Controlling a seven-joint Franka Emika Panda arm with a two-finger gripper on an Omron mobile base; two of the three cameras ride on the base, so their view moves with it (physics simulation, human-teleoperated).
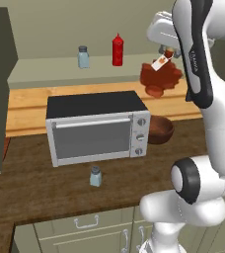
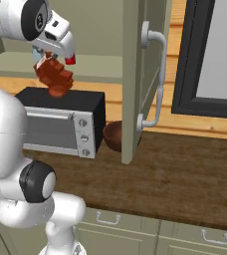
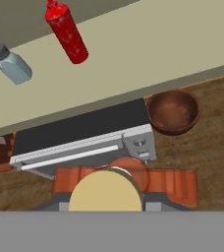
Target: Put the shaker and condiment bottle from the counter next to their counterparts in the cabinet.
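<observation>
My gripper (image 1: pixel 168 50) is shut on the neck of the reddish-brown maple-leaf condiment bottle (image 1: pixel 160 76), which hangs in the air above the toaster oven's right end, level with the cabinet shelf (image 1: pixel 50 71). From the right I see the gripper (image 2: pixel 48 56) and the bottle (image 2: pixel 55 75) again. In the hand view the bottle (image 3: pixel 173 184) and its tan stopper (image 3: pixel 106 193) lie at the bottom. The small pale-blue shaker (image 1: pixel 95 176) stands on the dark counter (image 1: pixel 30 185) in front of the oven. On the shelf stand its twin shaker (image 1: pixel 83 57) and the red squeeze bottle (image 1: pixel 117 50).
A grey toaster oven (image 1: pixel 97 126) takes up the middle of the counter, with a brown bowl (image 1: pixel 160 129) at its right. An open cabinet door (image 2: pixel 134 74) with a metal handle (image 2: pixel 158 79) hangs to the right of the arm. A dark-framed window (image 2: pixel 210 55) is beyond it.
</observation>
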